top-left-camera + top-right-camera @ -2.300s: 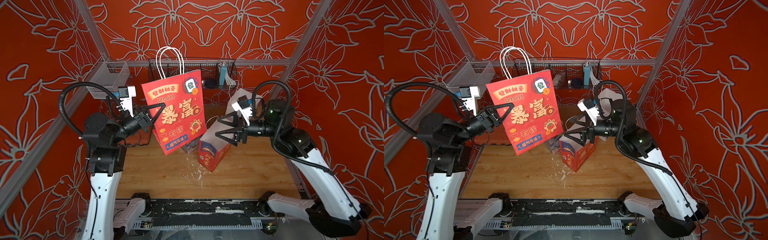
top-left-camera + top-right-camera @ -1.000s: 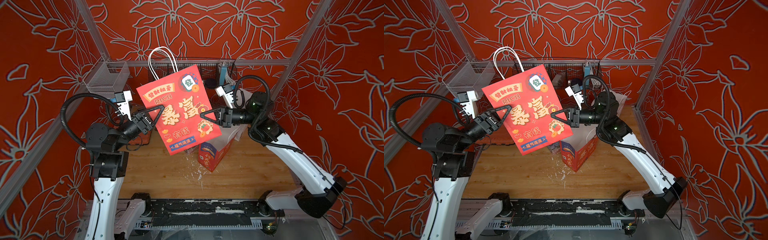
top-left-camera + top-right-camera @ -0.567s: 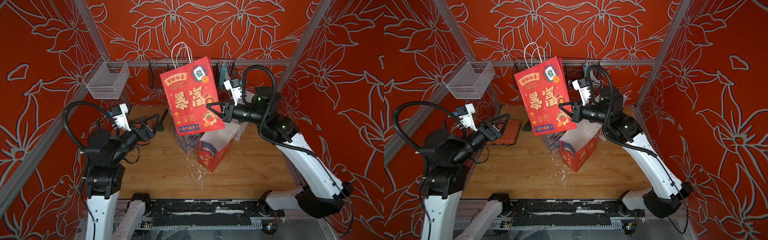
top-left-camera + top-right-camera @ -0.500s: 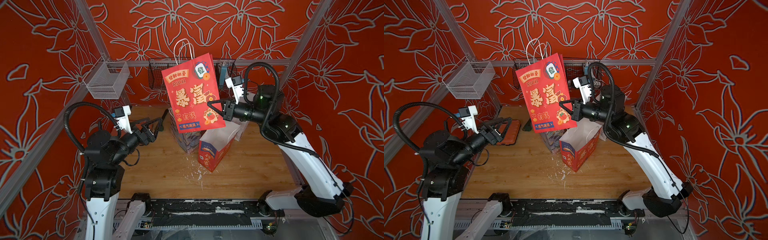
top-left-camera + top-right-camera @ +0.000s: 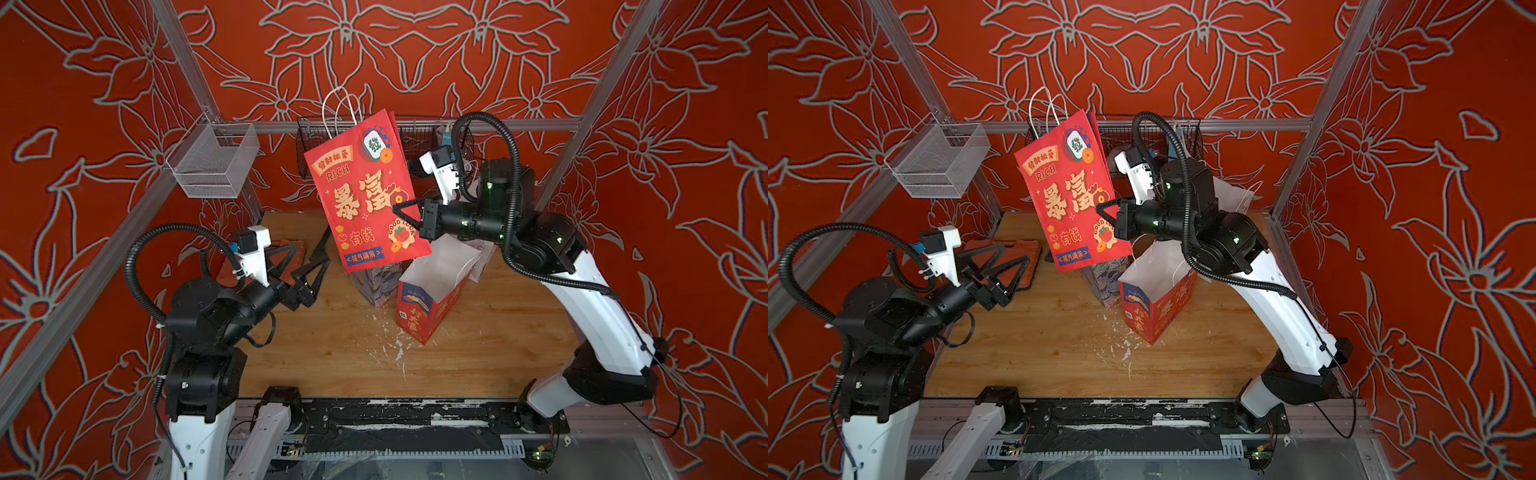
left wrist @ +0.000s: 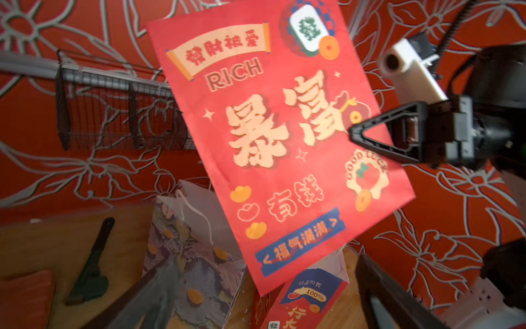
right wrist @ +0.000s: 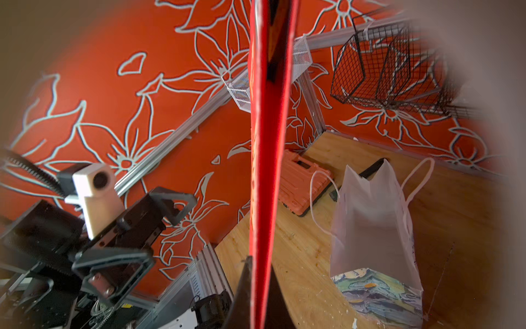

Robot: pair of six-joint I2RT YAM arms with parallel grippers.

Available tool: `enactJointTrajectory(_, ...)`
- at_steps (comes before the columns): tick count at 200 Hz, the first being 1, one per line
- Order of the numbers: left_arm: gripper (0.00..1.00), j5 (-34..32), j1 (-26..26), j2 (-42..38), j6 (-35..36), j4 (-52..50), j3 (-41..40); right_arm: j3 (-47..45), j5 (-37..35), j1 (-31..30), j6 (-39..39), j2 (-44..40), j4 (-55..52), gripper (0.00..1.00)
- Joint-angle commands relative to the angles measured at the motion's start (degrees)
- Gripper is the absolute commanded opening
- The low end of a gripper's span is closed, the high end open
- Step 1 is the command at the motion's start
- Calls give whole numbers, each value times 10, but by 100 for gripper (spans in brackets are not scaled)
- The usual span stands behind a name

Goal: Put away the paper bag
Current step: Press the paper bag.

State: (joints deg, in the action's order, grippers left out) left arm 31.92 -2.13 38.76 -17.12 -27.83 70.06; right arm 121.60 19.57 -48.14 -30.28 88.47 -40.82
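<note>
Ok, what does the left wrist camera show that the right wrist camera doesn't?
Only the left wrist view: the printed front of the red paper bag, the right end effector seen from outside, shut on the bag's edge, and the red-and-blue bag. Only the right wrist view: the red bag edge-on, the left end effector seen from outside, open and apart from it, and the white mesh basket. Both: the floral bag standing open, and the black wire basket.
</note>
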Motion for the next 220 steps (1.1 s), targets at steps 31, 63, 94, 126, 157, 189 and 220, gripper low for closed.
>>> enactJointTrajectory(31, 98, 86, 3, 20, -329, 145, -94, -129, 169, 63, -65, -85, 179, 0)
enactJointTrajectory(63, 98, 164, 2, 43, -442, 261, -106, -147, 262, 87, -136, -84, 262, 0)
enactJointTrajectory(94, 97, 199, 3, 63, -496, 367, -99, -144, 294, 89, -177, -71, 297, 0)
enactJointTrajectory(126, 81, 203, 3, 70, -511, 415, -97, -152, 320, 89, -225, -62, 349, 0)
enactJointTrajectory(157, 59, 209, 3, 82, -540, 461, -92, -162, 320, 90, -237, -56, 361, 0)
enactJointTrajectory(189, 33, 211, 3, 94, -539, 442, -71, -162, 319, 90, -225, -50, 349, 0)
enactJointTrajectory(220, 0, 196, 4, 88, -516, 396, -58, -159, 316, 90, -187, -42, 314, 0)
